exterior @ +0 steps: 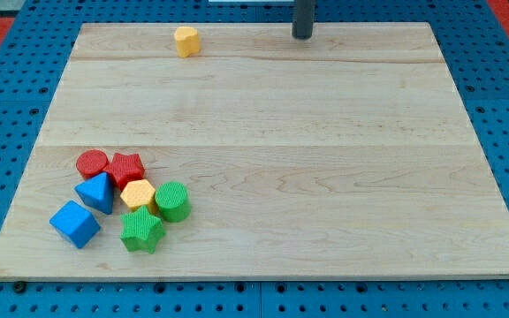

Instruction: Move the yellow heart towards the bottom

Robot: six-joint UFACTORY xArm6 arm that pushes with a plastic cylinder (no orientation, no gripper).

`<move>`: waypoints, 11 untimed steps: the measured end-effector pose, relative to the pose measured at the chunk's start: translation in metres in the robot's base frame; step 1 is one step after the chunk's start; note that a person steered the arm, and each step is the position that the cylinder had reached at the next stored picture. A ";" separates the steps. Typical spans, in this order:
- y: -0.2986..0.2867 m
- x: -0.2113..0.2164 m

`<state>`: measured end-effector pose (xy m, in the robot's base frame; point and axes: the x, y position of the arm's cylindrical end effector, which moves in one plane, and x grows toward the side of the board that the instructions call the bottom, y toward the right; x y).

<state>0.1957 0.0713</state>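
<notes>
**Yellow heart at the table's top edge, tip off to its right**

The wooden table [263,159] carries a cluster near its bottom-left corner: blue cube [74,223], green star [141,230], blue triangle [95,192], green cylinder [172,200], red star [126,167], yellow hexagon [137,193], red cylinder [91,163]. The yellow heart [186,41] sits alone by the top edge. My tip [302,36], a bare rod with no claw, stands well apart to its right.

two red blocks [92,162] [126,168], two blue blocks [95,192] [75,223], two green blocks [172,200] [141,230], two yellow blocks [186,41] [138,193]
</notes>
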 end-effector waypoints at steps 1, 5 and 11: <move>-0.087 0.007; -0.229 0.040; -0.133 0.234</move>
